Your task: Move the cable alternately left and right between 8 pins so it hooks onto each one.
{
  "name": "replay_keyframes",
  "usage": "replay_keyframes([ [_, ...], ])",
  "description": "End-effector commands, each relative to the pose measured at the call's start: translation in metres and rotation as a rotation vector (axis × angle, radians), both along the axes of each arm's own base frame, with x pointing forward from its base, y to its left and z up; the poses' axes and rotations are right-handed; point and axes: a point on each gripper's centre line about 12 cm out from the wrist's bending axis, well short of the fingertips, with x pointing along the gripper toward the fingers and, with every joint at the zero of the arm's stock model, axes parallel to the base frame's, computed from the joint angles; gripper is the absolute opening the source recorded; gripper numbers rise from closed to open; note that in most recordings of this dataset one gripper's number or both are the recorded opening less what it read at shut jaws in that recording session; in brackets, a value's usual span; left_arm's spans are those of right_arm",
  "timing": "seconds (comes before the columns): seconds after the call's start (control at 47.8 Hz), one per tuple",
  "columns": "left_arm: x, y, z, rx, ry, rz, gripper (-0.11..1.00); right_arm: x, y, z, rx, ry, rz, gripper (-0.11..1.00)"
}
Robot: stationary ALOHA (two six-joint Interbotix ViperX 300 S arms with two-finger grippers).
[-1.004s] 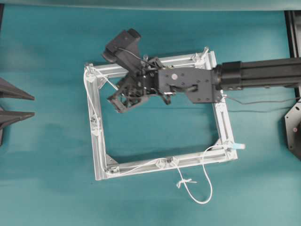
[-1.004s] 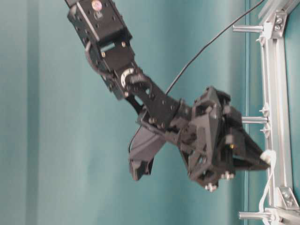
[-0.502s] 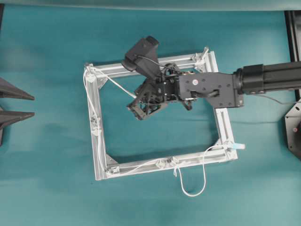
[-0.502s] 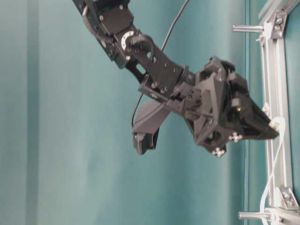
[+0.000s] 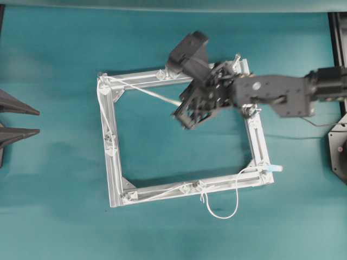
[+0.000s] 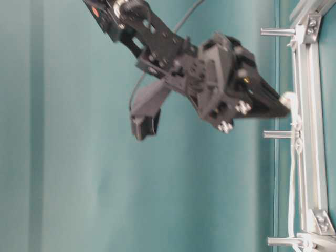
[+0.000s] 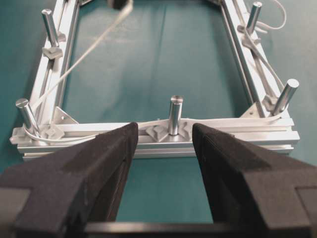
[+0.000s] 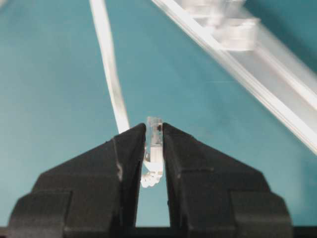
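Note:
The white cable (image 5: pixel 143 91) runs taut from the far-left corner pin (image 5: pixel 102 79) to my right gripper (image 5: pixel 182 106), which hangs inside the square frame (image 5: pixel 256 141). In the right wrist view that gripper (image 8: pixel 154 130) is shut on the cable's clear plug end, with the cord (image 8: pixel 111 74) trailing away. The cable also follows the left and near bars past further pins (image 5: pixel 110 142), loops below the near bar (image 5: pixel 222 210) and ends in a pale plug (image 5: pixel 275 169). My left gripper (image 7: pixel 162 136) is open and empty, facing the left bar's middle pin (image 7: pixel 174 113).
The left gripper's dark fingers (image 5: pixel 19 108) sit at the left edge of the overhead view, apart from the frame. Teal cloth covers the table. From table level the right gripper (image 6: pixel 286 105) hovers just off the bar, above a pin (image 6: pixel 275 134).
My right gripper has carried the cable end rightward and toward the far bar. The strand from the far-left corner has lengthened and tightened, and the slack loop below the near bar has shrunk.

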Motion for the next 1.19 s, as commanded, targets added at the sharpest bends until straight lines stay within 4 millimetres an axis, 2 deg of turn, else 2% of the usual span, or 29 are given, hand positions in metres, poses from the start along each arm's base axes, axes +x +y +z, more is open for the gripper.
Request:
replay_keyframes([
  [0.0, 0.001, 0.000, 0.004, 0.006, -0.012, 0.000, 0.56, -0.009, -0.011, 0.019, -0.024, -0.029, -0.020, 0.14],
  [0.126, 0.001, 0.000, 0.004, 0.006, -0.012, 0.000, 0.55, -0.018, -0.020, 0.020, -0.043, -0.022, -0.032, 0.14],
  [0.377, 0.001, 0.000, 0.004, 0.006, -0.010, 0.000, 0.56, -0.037, -0.020, 0.022, -0.064, 0.020, -0.042, 0.14],
  [0.67, 0.001, 0.000, 0.004, 0.004, -0.010, 0.000, 0.56, -0.080, -0.030, 0.034, -0.083, 0.019, -0.095, 0.14],
  [0.816, 0.001, 0.000, 0.004, 0.006, -0.010, 0.000, 0.56, -0.097, -0.038, 0.024, -0.101, 0.084, -0.112, 0.14],
  [0.963, 0.001, 0.000, 0.004, 0.006, -0.010, 0.000, 0.56, -0.104, -0.045, 0.021, -0.140, 0.132, -0.087, 0.14],
  [1.172, 0.001, 0.000, 0.004, 0.006, -0.010, 0.000, 0.56, -0.113, -0.066, 0.028, -0.272, 0.214, -0.065, 0.14],
])
